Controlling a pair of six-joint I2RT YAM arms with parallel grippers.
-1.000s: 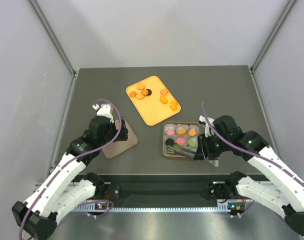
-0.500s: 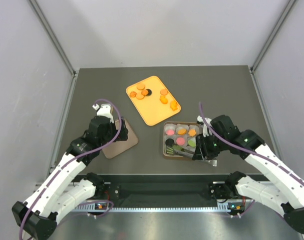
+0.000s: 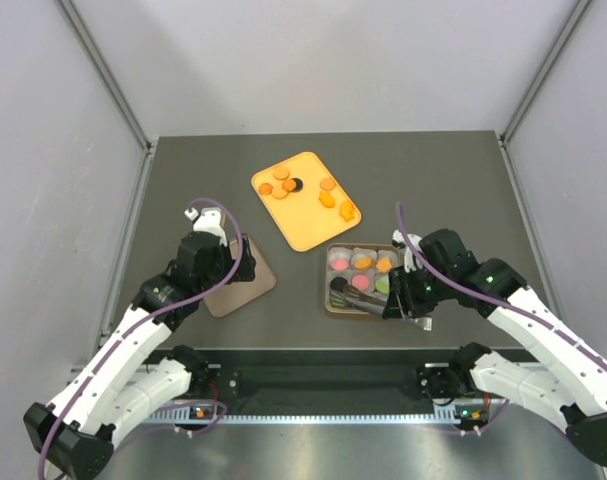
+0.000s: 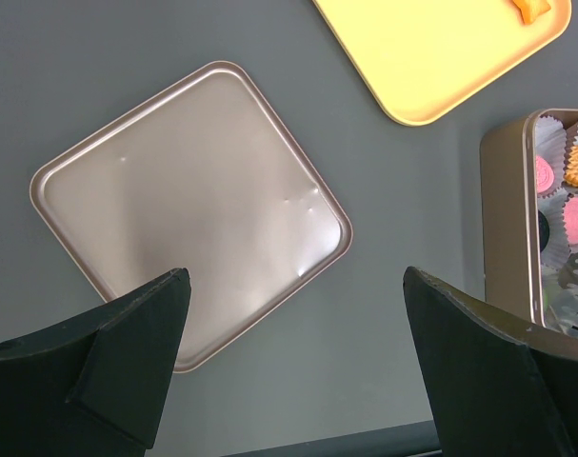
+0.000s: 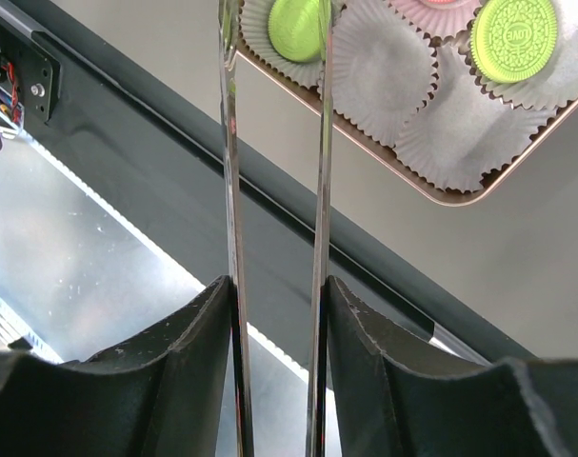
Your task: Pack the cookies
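Paper, white and pleated into round cups (image 5: 384,71), is lining the square rose-gold tin (image 5: 441,195) lying just beyond the right gripper (image 5: 277,297). Several cups are holding cookies (image 5: 513,36). These are small embossed discs in lime green, pink and black, and an oblong and a flower-shaped one in orange, lying flat with faces up, and being round the discs show no long axis.

The black fingers (image 5: 189,343) are clamping from outside on tongs (image 5: 233,143) of thin, mirror-bright metal, the two blades standing slightly apart. The blades are running straight out from the fingertips and crossing the tin's near rim on either side of one green disc. Whether they are touching it cannot be told.

Orange discs and one black are resting on a smooth orange tray (image 3: 308,225), well ahead.

The left gripper (image 4: 293,286) is hanging with its fingers spread wide above a brushed, rounded-square lid (image 4: 184,209) on the grey table (image 4: 79,76).
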